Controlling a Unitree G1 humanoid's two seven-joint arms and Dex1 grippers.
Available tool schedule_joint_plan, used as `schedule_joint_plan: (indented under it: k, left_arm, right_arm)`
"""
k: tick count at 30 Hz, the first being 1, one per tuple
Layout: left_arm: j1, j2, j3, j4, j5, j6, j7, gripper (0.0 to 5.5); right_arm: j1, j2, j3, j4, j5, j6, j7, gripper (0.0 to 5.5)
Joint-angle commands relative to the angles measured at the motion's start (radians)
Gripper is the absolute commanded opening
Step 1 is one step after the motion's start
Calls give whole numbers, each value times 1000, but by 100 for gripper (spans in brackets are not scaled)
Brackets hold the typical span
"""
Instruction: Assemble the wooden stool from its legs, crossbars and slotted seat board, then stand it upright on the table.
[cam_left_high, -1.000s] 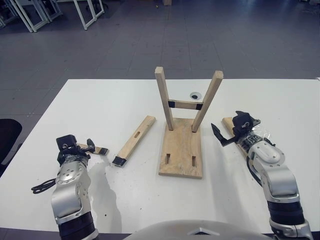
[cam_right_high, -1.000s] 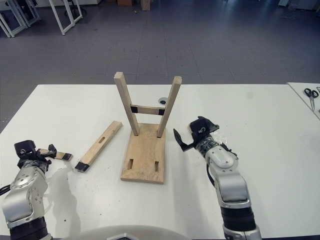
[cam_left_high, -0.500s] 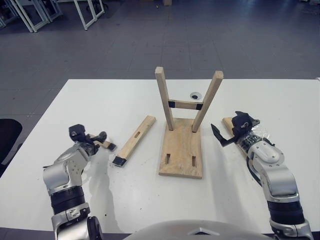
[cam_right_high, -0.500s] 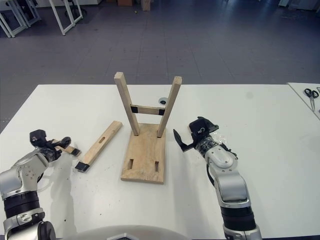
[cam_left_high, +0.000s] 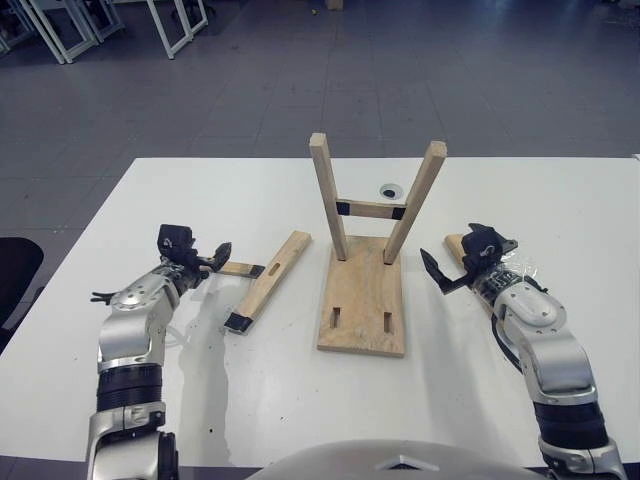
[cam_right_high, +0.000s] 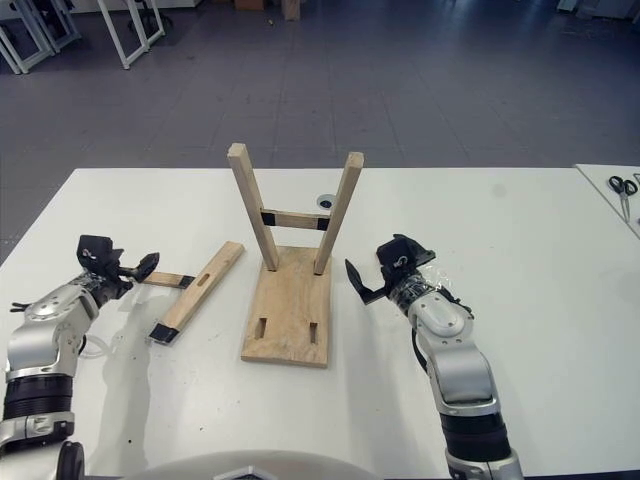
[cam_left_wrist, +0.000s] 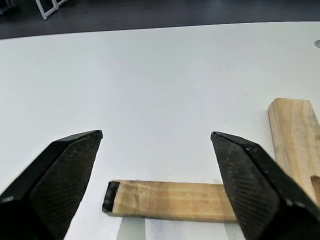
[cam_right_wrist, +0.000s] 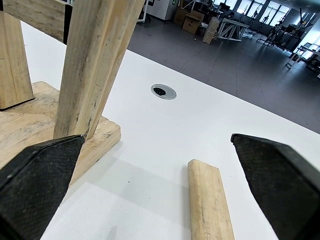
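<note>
Wooden crossbar: a short pale wooden bar with a black cap on the end that shows (cam_left_wrist: 170, 200). It lies flat on the white table (cam_left_high: 250, 200), crosswise between the two fingers of the left pincer and just short of their tips.
Left pincer: (cam_left_high: 205, 258) fingers spread wide apart and holding nothing, set low over the table with the bar framed between them.
Handling: likely light, stiff and dry, so it should neither flex nor slip much. It sits low on the table, so the fingertips would have to come right down to the surface.
Where to hold: probably across the two long narrow sides near mid-length, leaving both ends free to enter a slot.
Slotted leg: a long pale wooden leg with a slot in its face and a black foot (cam_left_high: 268, 281). It lies just beyond the left pincer's tips, and I cannot tell whether the bar touches it.
Seat board: a flat pale wooden board with slots (cam_left_high: 363, 297), between the two pincers. Two upright wooden legs joined by a crossbar (cam_left_high: 372, 209) stand in its far end, and its two near slots are open.
Right pincer: (cam_left_high: 455, 255) fingers apart and empty, just beside the board's right edge.
Second loose leg: a pale wooden length (cam_right_wrist: 210, 200) lying under the right pincer, with much of it hidden by the arm.
</note>
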Motion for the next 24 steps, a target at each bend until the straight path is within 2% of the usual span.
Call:
schedule_joint_plan:
  k: [1,5,9,15,18,24]
  left_arm:
    - [-21,155,-161,48,139,-230,-205,404]
    - [-114,255,-249,185,170,-438,-454,404]
    - [-341,303,-359,459,249,-668,-684,404]
    - [-562,324,-493,768,364,-837,-953,404]
    - [-635,335,-525,868,414,-896,-1004,404]
    - [-711,306,-544,1027,497,-933,-912,404]
  right_arm:
    - [-3,-7,5,2,-4,-8,-3,550]
    - [-4,-6,6,3,-4,-7,-6,550]
    - [-1,-3,7,0,-4,-7,-12,550]
    - [-3,2,12,1,-2,-8,-15,550]
    - [7,3,10,-8,-3,-4,-19,550]
    - [5,3,15,-4,0,-3,-16,550]
